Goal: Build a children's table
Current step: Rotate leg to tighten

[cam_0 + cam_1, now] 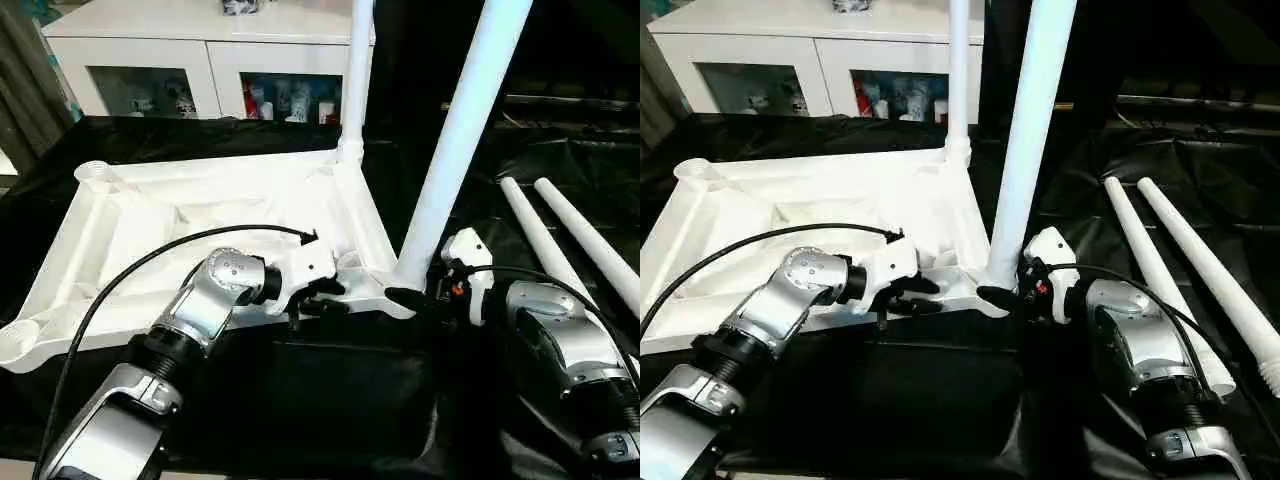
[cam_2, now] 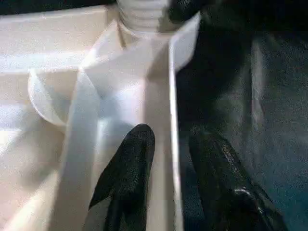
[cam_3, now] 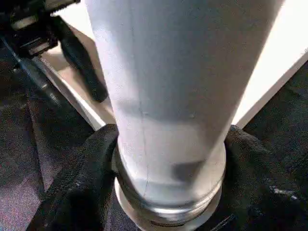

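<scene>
One white plastic rectangular tabletop (image 1: 150, 215) lies upside down on the black-draped work table (image 1: 340, 400), its ribbed underside facing up. Four long white tapered tube legs can be counted. Two stand upright in the tabletop's corner sockets: the far leg (image 1: 357, 70) in the far right corner, and the near leg (image 1: 460, 130) in the near right corner, leaning slightly to the right. The other two loose legs (image 1: 1160, 270) lie side by side on the black cloth to the right, well apart from the tabletop. Two round corner sockets on the left side, one far (image 1: 93, 172) and one near (image 1: 20, 340), hold no leg.

The left gripper (image 2: 166, 159) sits at the tabletop's near edge, just left of the near leg. Its two black fingers (image 2: 130, 168) stand partly apart, straddling the thin white rim wall, one inside and one outside; whether they press it I cannot tell.

The right gripper (image 3: 168, 159) is at the base of the near leg, its jaws wide apart and closed around the leg's thick lower end, one finger on each side, just above the socket.

At the far side stands one white cabinet (image 1: 200, 50) with glass doors.
</scene>
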